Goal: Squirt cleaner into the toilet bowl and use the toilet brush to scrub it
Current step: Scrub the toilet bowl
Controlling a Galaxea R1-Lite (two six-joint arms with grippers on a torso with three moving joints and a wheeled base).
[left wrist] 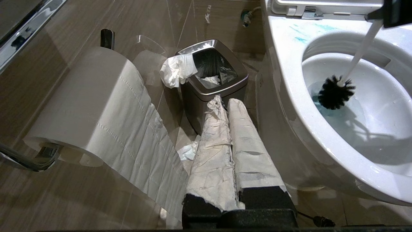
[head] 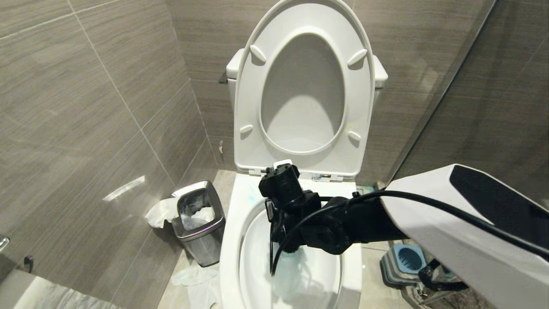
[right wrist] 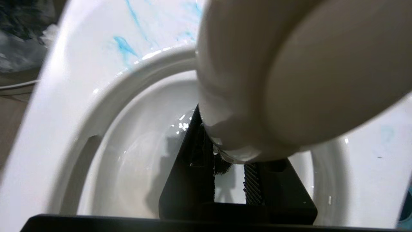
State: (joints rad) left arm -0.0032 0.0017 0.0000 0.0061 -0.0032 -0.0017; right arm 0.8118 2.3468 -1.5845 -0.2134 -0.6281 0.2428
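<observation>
Right gripper (right wrist: 230,167) is clamped narrow on the handle of the toilet brush (left wrist: 341,87), grip near the handle's rounded top end, which fills most of the right wrist view. In the head view the right arm reaches in from the right and hangs over the back half of the toilet bowl (head: 229,240), wrist pointing down into it. Handle slants down from the gripper; the black bristle head sits low in the basin, at the edge of the blue-tinted water, apparently touching the ceramic on the side toward the waste bin (left wrist: 214,72). The cleaner (left wrist: 301,39) is already in: turquoise streaks on the rim's back shelf near the seat hinge, tint in the water. So squirt step looks done, scrub step in hand. Next move, my read: sweep the head round the basin wall and up under the rim, keeping pressure without levering the handle out of the grip; the blue smears on the flat rim are outside the bowl and the brush may not reach them. Left gripper (left wrist: 225,106), paper-wrapped and shut on nothing, is parked low beside the toilet, pointing at the bin. Brush holder (head: 405,262) stands on the floor on the bowl's right.
</observation>
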